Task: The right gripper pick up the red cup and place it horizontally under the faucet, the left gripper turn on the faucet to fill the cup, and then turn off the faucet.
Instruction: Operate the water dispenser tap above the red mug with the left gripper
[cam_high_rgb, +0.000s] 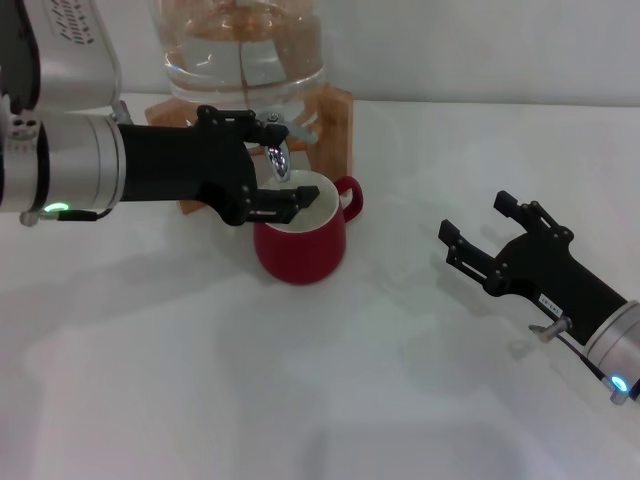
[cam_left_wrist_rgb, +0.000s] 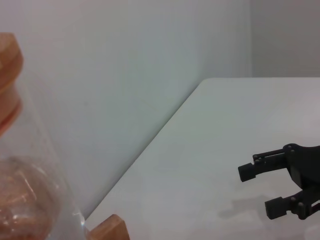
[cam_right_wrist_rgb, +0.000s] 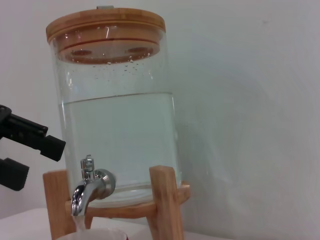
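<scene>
The red cup (cam_high_rgb: 300, 245) stands upright on the white table, right under the spout of the chrome faucet (cam_high_rgb: 277, 152), with its handle pointing to the right. In the right wrist view a pale stream seems to run from the faucet (cam_right_wrist_rgb: 91, 187) down to the cup's rim (cam_right_wrist_rgb: 95, 234). My left gripper (cam_high_rgb: 288, 162) is open at the faucet, one finger by the lever and the other over the cup's mouth. From the right wrist view the left gripper (cam_right_wrist_rgb: 42, 162) holds nothing. My right gripper (cam_high_rgb: 478, 222) hangs open and empty to the right of the cup, well apart from it.
The glass water jar (cam_right_wrist_rgb: 117, 135) with a wooden lid sits on a wooden stand (cam_high_rgb: 335, 125) at the back, against the wall. The left wrist view shows the right gripper (cam_left_wrist_rgb: 256, 191) over bare table, well away from the table's far edge.
</scene>
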